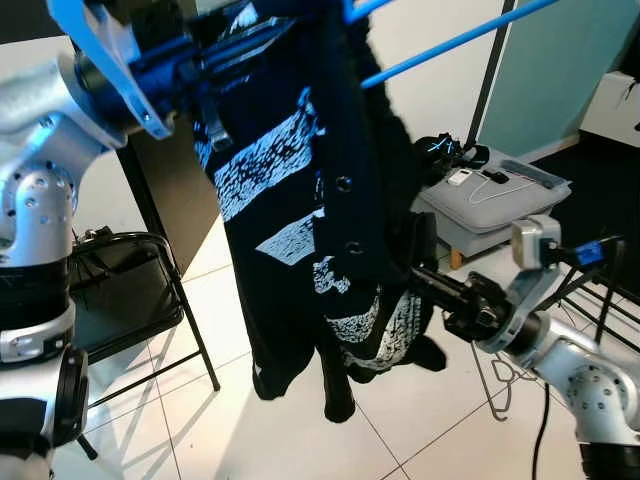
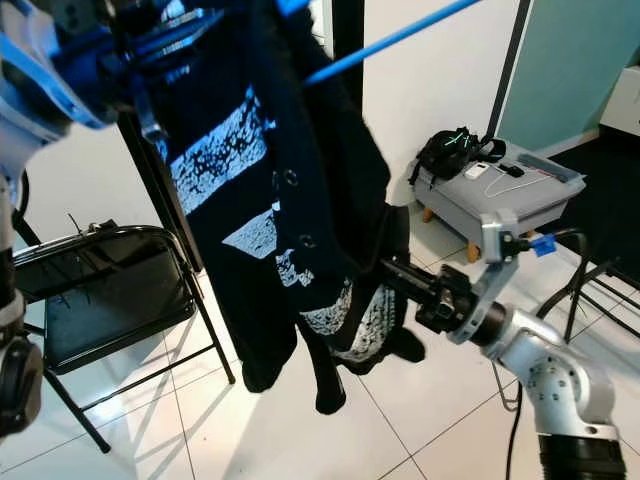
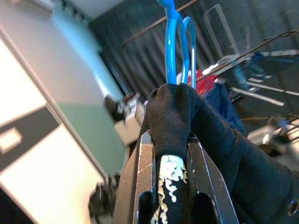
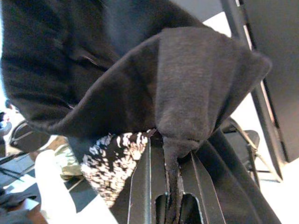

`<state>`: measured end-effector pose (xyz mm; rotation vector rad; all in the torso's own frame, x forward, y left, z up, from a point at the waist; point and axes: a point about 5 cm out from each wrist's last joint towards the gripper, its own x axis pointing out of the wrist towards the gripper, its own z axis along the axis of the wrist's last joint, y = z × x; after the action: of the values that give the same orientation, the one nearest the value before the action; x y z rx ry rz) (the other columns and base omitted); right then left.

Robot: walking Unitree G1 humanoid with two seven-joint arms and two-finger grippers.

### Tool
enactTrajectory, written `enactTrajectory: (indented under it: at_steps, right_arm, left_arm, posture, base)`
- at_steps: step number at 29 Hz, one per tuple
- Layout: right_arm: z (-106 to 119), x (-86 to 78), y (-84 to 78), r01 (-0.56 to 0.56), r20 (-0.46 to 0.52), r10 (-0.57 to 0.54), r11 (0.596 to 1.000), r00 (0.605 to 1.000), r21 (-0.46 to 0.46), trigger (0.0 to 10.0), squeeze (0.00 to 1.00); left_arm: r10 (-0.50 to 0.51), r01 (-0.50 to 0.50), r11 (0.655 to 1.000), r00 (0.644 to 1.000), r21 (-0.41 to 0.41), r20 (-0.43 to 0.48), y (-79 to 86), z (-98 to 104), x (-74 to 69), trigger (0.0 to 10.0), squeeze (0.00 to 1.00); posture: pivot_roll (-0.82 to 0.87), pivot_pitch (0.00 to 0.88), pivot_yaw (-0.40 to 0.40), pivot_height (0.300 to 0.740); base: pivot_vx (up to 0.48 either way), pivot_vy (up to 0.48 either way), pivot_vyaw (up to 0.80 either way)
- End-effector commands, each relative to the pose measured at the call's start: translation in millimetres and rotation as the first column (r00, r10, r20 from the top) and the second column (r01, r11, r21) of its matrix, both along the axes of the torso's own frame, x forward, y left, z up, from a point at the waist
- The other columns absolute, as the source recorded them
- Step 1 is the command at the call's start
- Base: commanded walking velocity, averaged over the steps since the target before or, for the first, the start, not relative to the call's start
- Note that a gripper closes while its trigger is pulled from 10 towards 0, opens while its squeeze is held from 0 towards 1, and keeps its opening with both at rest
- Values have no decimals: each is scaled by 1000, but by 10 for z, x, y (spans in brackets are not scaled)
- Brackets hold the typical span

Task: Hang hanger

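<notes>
Raising the blue hanger cleanly onto a rail, I judge, means the left gripper at upper left stays clamped on its garment-wrapped end while the right gripper, pinching the black garment low at centre-right, releases gently.

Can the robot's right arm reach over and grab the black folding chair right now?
Probably not. The right end effector is shut on the black white-printed garment, which also hangs between it and the black metal folding chair on the robot's far left.
</notes>
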<state>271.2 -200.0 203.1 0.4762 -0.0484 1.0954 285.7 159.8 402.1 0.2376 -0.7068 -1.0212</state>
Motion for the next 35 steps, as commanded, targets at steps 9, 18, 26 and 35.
enactTrajectory:
  at_steps: [9,18,26,35]
  right_arm:
    - [185,22,-368,161,71,-159,987,985,-15,0,0]
    - [328,135,-570,266,103,-265,964,959,7,0,0]
    - [351,173,-542,261,111,-261,965,959,17,0,0]
    - [364,160,-574,260,112,-261,965,959,22,0,0]
  left_arm:
    - [189,-187,982,974,22,-129,473,-371,50,0,0]
    - [156,-147,988,963,55,-218,598,-709,-186,0,0]
    - [34,16,981,967,194,-252,366,-913,-393,0,0]
    - [61,8,962,968,273,-245,349,-979,-398,0,0]
  posture:
    - [11,0,37,740]
    - [20,0,15,740]
    - [25,0,12,740]
    - [18,0,17,740]
  base:
    - [0,0,0]
    - [0,0,0]
    - [0,0,0]
    - [0,0,0]
